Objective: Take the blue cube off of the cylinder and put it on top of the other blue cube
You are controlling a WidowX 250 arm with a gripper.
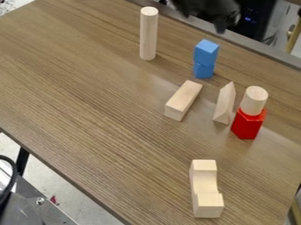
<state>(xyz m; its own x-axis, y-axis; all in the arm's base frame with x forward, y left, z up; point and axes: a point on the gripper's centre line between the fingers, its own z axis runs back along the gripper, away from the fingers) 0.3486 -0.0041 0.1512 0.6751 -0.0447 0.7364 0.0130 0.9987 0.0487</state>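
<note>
Notched block (pixel 205 189) nearest, well off tall cylinder (pixel 148 35); stacking looks done

Upper blue cube (pixel 206 53) on lower blue cube (pixel 203 70), both right of bare-topped tall cylinder. Next: keep clear, no nudging. Gripper (pixel 211 17) above and right of tall cylinder; opening, hold: can't tell.

1 black gripper (pixel 215 16) at the view's top edge

From here the light looks even and moderately bright, falling from above: the top of the upper blue cube (pixel 206 53) is paler than its sides. Soft sheen washes the surface (pixel 88 96) right of centre, shadows are faint, and tiny blue lights (pixel 250 19) glow at upper right.
</note>
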